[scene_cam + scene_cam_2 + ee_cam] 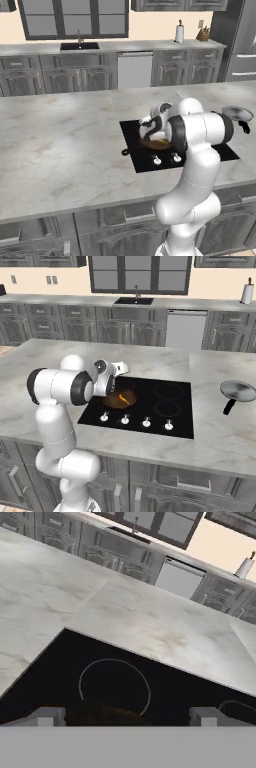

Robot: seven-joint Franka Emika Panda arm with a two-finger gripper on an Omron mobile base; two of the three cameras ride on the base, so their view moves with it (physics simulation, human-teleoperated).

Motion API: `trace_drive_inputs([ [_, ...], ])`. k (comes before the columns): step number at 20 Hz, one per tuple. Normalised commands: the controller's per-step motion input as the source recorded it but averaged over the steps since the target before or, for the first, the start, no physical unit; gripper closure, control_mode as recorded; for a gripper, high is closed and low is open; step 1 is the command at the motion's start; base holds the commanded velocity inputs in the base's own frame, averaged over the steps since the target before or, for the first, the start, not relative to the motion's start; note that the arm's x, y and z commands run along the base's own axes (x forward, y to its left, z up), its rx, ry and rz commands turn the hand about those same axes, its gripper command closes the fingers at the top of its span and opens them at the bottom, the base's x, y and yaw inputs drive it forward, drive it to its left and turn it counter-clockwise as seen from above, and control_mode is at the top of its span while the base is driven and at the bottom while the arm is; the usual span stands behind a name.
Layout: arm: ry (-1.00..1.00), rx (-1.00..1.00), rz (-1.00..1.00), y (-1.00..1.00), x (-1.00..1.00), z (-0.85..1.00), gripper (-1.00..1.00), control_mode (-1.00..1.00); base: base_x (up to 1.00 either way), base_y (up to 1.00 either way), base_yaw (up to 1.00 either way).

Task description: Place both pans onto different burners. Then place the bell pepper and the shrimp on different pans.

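In the right base view, the dark cast-iron skillet [120, 398] sits on the cooktop's [150, 421] front-left burner with the thin orange shrimp [123, 400] inside; my arm partly hides this in the left base view. My gripper [128, 716] is released, holding nothing, above the skillet's far rim. The shiny steel pan [238, 391] rests at 3 o'clock on the marble counter [210, 436].
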Motion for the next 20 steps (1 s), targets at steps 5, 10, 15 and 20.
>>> trace_drive_inputs([
  [5, 0.0, 0.11, -0.01, 0.0, -0.11, 0.71, -1.0, -1.0, 0.0, 0.0, 0.0],
  [10, 0.0, 0.15, 0.0, 0.0, -0.01, 0.88, -1.0, -1.0, 0.0, 0.0, 0.0],
  [15, 0.03, 0.12, 0.0, 0.0, 0.0, 0.53, -1.0, -1.0, 0.0, 0.0, 0.0],
  [20, 0.15, 0.1, 0.0, -0.02, 0.0, 0.06, -1.0, -1.0, 0.0, 0.0, 0.0],
])
